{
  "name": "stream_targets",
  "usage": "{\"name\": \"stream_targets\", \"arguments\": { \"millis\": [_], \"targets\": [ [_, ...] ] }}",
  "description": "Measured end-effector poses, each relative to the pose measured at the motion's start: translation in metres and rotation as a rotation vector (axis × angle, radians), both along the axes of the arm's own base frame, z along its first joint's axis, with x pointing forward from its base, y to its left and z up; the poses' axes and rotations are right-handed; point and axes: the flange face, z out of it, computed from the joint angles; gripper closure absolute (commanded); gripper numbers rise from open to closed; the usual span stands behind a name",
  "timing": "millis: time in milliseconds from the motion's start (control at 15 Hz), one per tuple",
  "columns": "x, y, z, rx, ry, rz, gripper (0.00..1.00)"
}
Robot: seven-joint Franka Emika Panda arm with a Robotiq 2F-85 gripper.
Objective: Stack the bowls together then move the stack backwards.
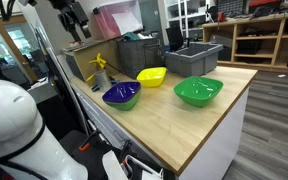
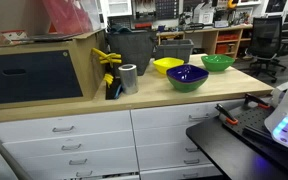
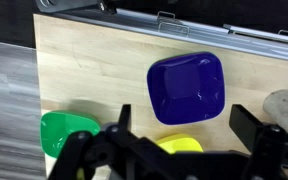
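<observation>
Gaping claw [image 3: 184,138]: fingers spread to the full, gripping nothing; high above the counter [image 3: 89,60]
Purple bowl [image 3: 187,90]: nested in a green bowl; seen between the fingers in the wrist view
Yellow bowl [image 1: 151,76]: just beside the purple one; not nested
Other green bowl [image 1: 198,91]: near both; standing alone
Grey bins [image 1: 192,57]: behind the bowls

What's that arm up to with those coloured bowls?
Nothing is being handled yet. The robot's gripper hangs open above the counter, touching nothing. Four bowls sit on the wood: purple, yellow and two green. The purple one is nested in a green one.
</observation>
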Motion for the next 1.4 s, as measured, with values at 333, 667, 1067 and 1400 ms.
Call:
{"name": "stream_targets", "arguments": {
  "millis": [333,667,1067,1400],
  "targets": [
    [0.000,0.000,0.000,0.000,0.000,0.000,0.00],
    [0.000,0.000,0.000,0.000,0.000,0.000,0.00],
    [0.008,-0.010,0.000,-0.009,-0.007,-0.018,0.00],
    [0.034,-0.046,0.001,-0.018,-0.022,-0.083,0.00]
  ]
}}
